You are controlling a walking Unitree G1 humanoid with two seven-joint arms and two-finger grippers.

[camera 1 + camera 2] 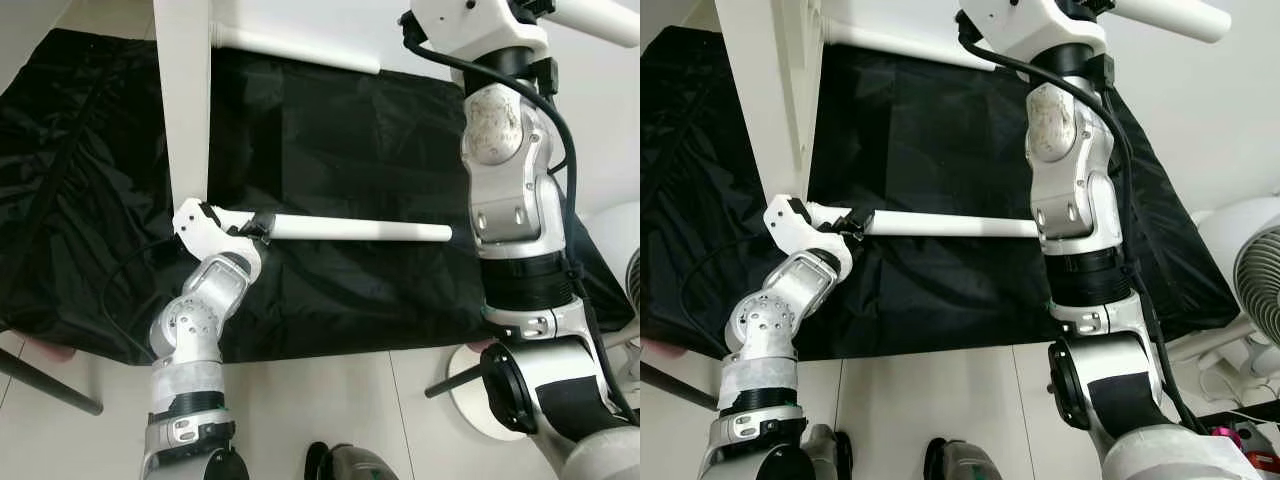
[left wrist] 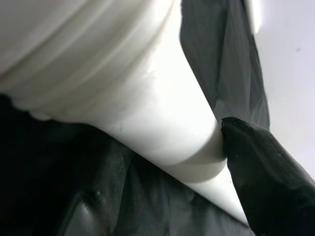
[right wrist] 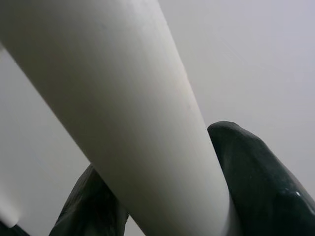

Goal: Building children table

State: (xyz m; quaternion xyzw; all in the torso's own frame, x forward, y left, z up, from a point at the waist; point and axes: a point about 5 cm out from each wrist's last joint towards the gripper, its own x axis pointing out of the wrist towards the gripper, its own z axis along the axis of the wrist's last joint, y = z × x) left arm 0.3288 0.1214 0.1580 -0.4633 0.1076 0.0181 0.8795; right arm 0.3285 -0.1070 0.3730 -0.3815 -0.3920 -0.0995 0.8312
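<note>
Now | left end effector [image 1: 262, 226] clamped on smooth white table leg [image 1: 360, 231] | right end effector [image 3: 162, 206] clamps another leg [image 3: 118, 108]

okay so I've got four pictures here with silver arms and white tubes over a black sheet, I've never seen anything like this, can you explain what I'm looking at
This is a humanoid robot assembling a small white table. The two wide pictures come from cameras in its head, looking down at its own silver arms. The two close-ups come from cameras on its wrists. A black sheet covers the work table, and the white tabletop stands on edge above it with a leg already attached. The left claw grips one end of a white table leg beside the tabletop. The right claw is closed around another white leg, held up high.
</note>
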